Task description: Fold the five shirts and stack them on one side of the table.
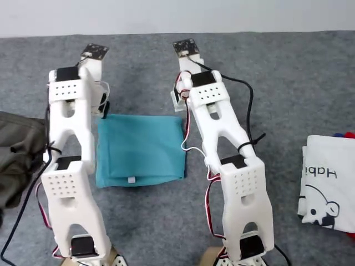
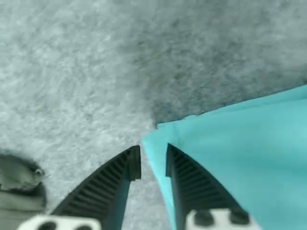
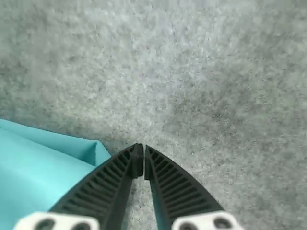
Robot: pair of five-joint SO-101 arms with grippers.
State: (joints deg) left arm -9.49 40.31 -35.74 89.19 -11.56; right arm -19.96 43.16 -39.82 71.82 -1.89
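A teal shirt [image 1: 140, 149], folded into a flat rectangle, lies on the grey carpeted table between my two arms. My left gripper [image 2: 153, 160] stands at its far left corner, open by a narrow gap, with the corner of the teal shirt [image 2: 240, 143] lying between the fingers. My right gripper [image 3: 144, 155] is shut with nothing in it, just off the far right corner of the teal shirt [image 3: 43, 167]. In the high view the left gripper [image 1: 104, 108] and right gripper [image 1: 178, 102] are mostly hidden under their arms.
A crumpled dark olive shirt [image 1: 16, 155] lies at the table's left edge. A white shirt with a black print [image 1: 330, 185] lies folded at the right edge, with a bit of red and blue cloth [image 1: 344, 134] behind it. Bare carpet stretches beyond the arms.
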